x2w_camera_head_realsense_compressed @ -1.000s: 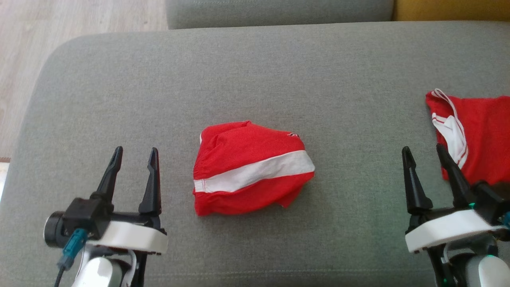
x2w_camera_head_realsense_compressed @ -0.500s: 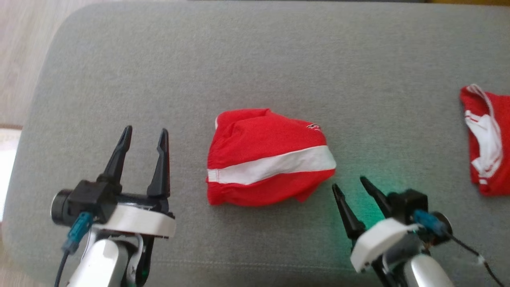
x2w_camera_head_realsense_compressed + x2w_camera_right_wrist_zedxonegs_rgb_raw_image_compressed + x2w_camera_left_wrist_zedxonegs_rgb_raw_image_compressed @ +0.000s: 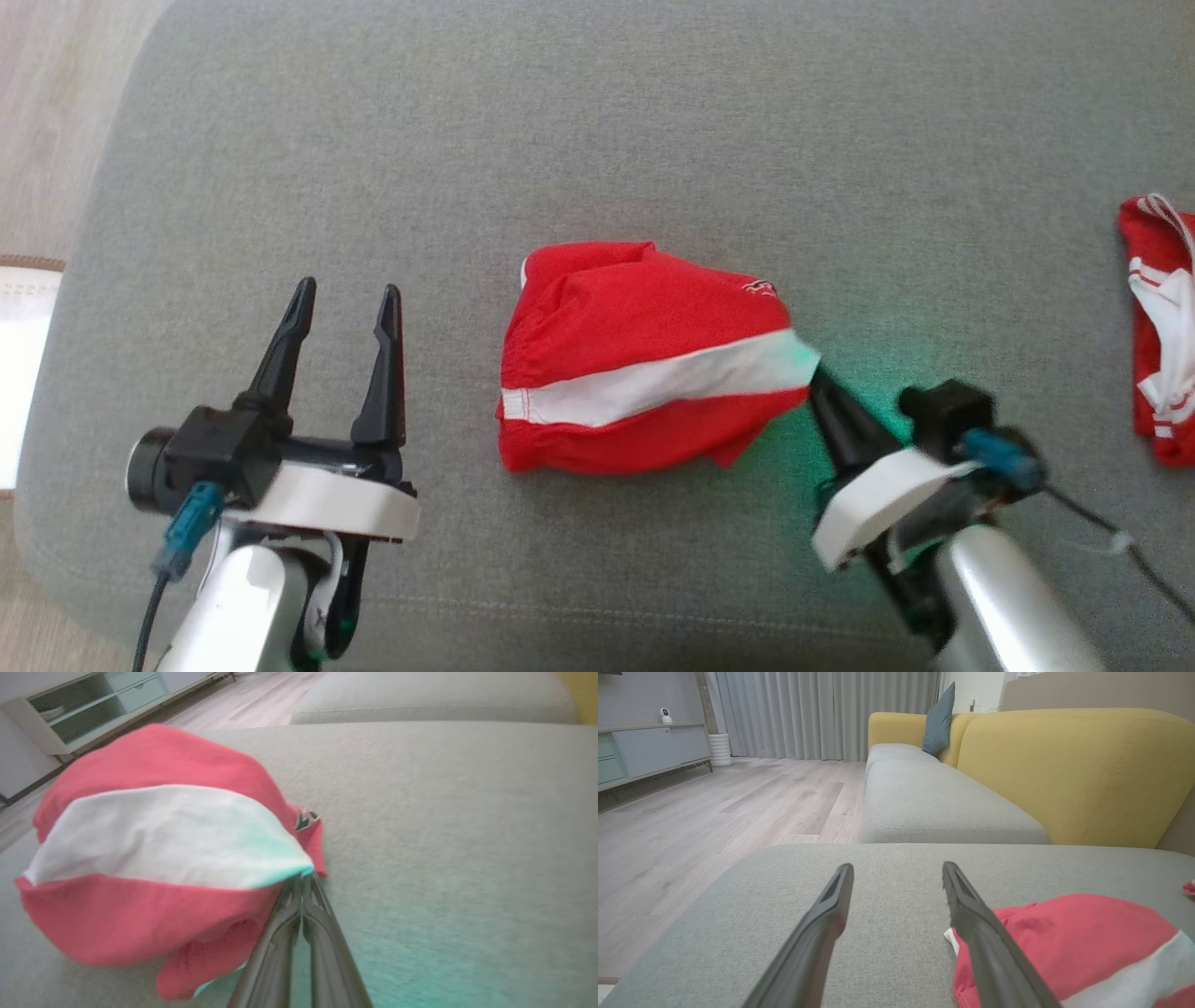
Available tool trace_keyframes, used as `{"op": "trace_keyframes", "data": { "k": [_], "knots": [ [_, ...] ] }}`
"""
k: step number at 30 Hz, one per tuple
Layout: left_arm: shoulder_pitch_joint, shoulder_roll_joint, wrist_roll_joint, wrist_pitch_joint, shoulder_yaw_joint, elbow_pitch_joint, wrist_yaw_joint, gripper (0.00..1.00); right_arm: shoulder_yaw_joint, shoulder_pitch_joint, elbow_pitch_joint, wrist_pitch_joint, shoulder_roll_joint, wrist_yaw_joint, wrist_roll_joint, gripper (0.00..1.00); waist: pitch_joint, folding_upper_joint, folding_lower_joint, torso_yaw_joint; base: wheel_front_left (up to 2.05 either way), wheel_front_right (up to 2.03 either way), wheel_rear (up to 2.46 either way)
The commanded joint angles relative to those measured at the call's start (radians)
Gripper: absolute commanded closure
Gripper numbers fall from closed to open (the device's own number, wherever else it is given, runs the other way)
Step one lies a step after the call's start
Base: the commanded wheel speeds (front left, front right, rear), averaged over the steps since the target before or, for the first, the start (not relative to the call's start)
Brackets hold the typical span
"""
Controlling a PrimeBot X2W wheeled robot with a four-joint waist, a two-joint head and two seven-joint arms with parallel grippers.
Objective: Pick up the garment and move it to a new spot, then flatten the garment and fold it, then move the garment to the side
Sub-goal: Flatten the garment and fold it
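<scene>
garment (image 3: 644, 359), red with a broad white stripe across it, lies bunched in a rounded heap near the middle of a grey sofa cushion (image 3: 597, 140). a small white logo shows near its upper right edge, and a gathered hem with white stitching runs down its left side.

the right gripper (image 3: 814, 378) comes in from the lower right. its two dark fingers are pressed together on the right-hand end of the white stripe. in the right wrist view the stripe's corner sits pinched right at the closed tips, with the red cloth ballooning to the left of them. a green glow falls on the cushion around this gripper.

the left gripper (image 3: 348, 285) hovers over bare cushion to the left of the garment, apart from it. its fingers are spread wide with nothing between them. in the left wrist view the heap shows just beside the right-hand finger.

a second red garment (image 3: 1158, 327) with white trim lies crumpled at the cushion's far right edge, well apart from the first. pale wood floor (image 3: 56, 112) shows past the cushion's rounded left corner. the left wrist view also takes in a yellow sofa back (image 3: 1073, 774), a teal pillow (image 3: 938, 718) and grey curtains (image 3: 822, 714).
</scene>
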Motion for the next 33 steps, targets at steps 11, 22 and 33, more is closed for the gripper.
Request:
{"op": "trace_keyframes", "data": {
  "k": [11,22,33],
  "knots": [
    [-0.025,0.002,0.021,-0.012,0.066,-0.052,-0.012,0.0,-0.108,-0.009,-0.332,0.051,-0.153,0.003,-0.115,1.0,-0.005,0.0,0.0,-0.042,0.0,0.0,0.0],
    [-0.027,-0.013,0.03,-0.012,0.072,-0.046,-0.033,0.0,-0.141,0.161,-0.258,0.072,-0.06,0.003,-0.101,0.81,0.006,0.0,0.0,-0.053,0.0,0.0,0.0],
    [0.01,-0.01,0.043,-0.012,0.093,-0.045,-0.032,0.0,-0.239,0.221,-0.327,-0.062,0.015,0.003,-0.063,0.0,-0.029,0.0,0.0,-0.081,0.0,0.0,0.0]
  ]
}}
